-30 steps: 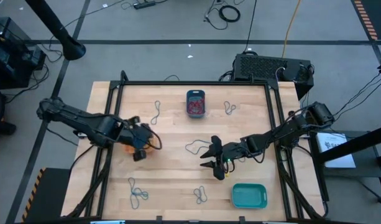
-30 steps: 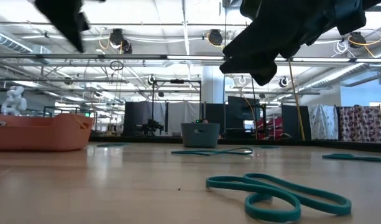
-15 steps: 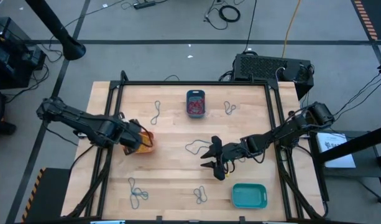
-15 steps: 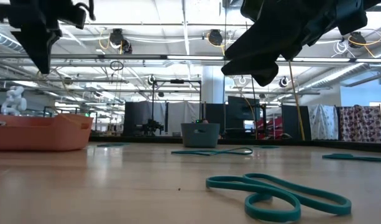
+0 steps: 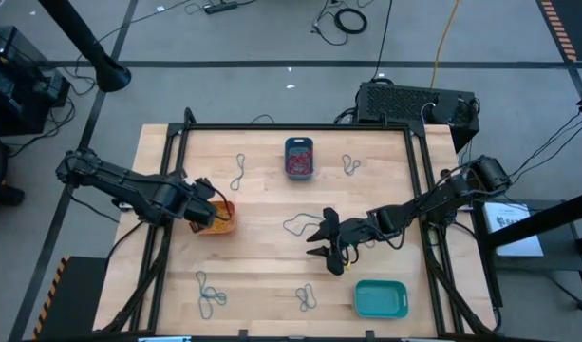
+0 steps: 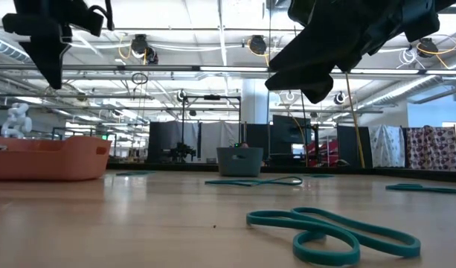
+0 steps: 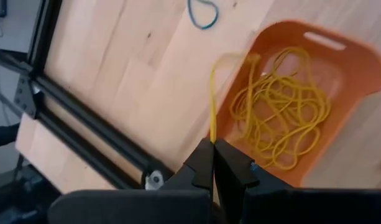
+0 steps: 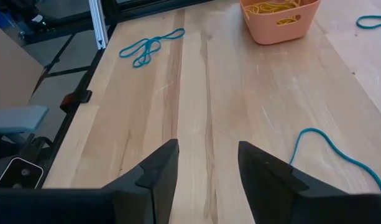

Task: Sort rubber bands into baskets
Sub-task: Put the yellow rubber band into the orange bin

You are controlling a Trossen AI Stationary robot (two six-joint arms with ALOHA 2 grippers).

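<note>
My left gripper [image 5: 199,211] hovers over the left end of the orange basket [image 5: 220,218], shut on a yellow rubber band [image 7: 212,106]. The basket [image 7: 314,74] holds a tangle of yellow bands [image 7: 283,118]. My right gripper [image 5: 321,240] is open and empty above mid-table, its fingers apart in its wrist view [image 8: 206,174]. The dark teal-blue basket [image 5: 299,158] at the far middle holds red bands. The turquoise basket [image 5: 380,298] stands at the near right. Teal bands [image 5: 295,226] [image 5: 239,171] [image 5: 209,294] lie loose on the wood. My left gripper pinches one end of the yellow band [image 7: 212,138] between its two fingertips, coming from above. The band runs fairly straight away from the fingertips, and its far end [image 7: 240,59] curls over the basket's rim near the yellow pile.
More teal bands lie at the far right [image 5: 350,165] and near middle [image 5: 307,298]; one lies close in the low view [image 6: 324,231]. A black frame [image 5: 300,128] borders the table. The orange basket also shows in the right wrist view [image 8: 278,18].
My left gripper has gone toward the table's left edge, from the orange basket's near side to above its left end, staying shut. My right arm has kept still.
</note>
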